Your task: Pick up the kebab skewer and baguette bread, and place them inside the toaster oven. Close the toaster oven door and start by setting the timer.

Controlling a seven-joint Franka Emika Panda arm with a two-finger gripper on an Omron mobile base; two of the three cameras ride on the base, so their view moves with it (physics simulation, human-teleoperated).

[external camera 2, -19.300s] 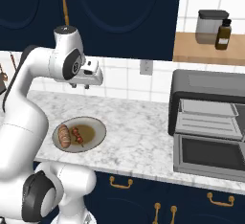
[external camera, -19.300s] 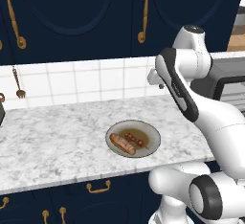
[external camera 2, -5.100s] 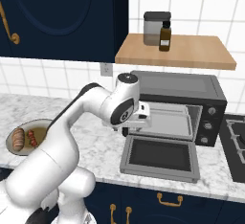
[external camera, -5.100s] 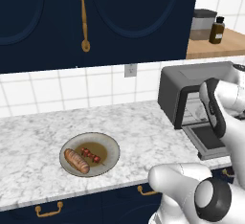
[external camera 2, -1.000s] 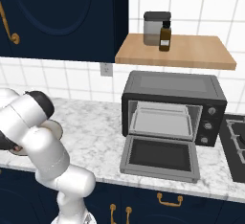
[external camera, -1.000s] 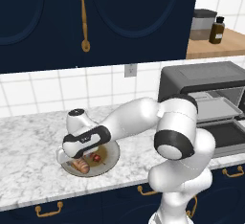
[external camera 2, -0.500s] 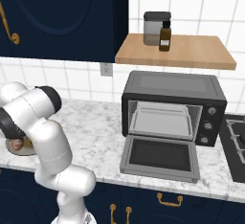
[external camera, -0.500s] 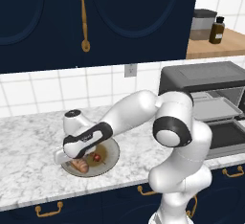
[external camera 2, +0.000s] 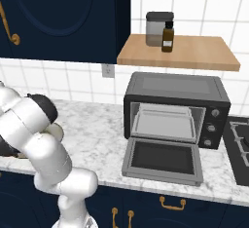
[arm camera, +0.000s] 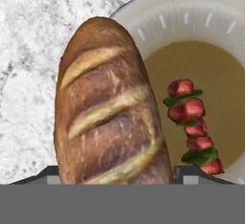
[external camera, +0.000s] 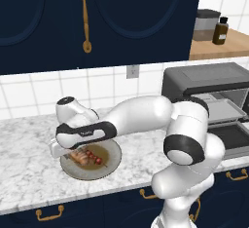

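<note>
At the left of the left base view, the pincer (external camera: 73, 155) is reaching down over the plate (external camera: 109, 162) on the marble surface (external camera: 29, 173). In the hand view the baguette bread (arm camera: 107, 113) is sitting between the two fingertips (arm camera: 53, 174), which are closing against its sides. The kebab skewer (arm camera: 191, 125) is lying just right of it on the plate. At the right of the right base view, the toaster oven (external camera 2: 177, 95) is standing with the toaster oven door (external camera 2: 163, 160) hanging open.

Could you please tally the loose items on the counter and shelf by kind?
Food items: 2, baguette bread and kebab skewer
Plates: 1, plate
Shelf containers: 2, grey canister and brown bottle
Total: 5
</note>
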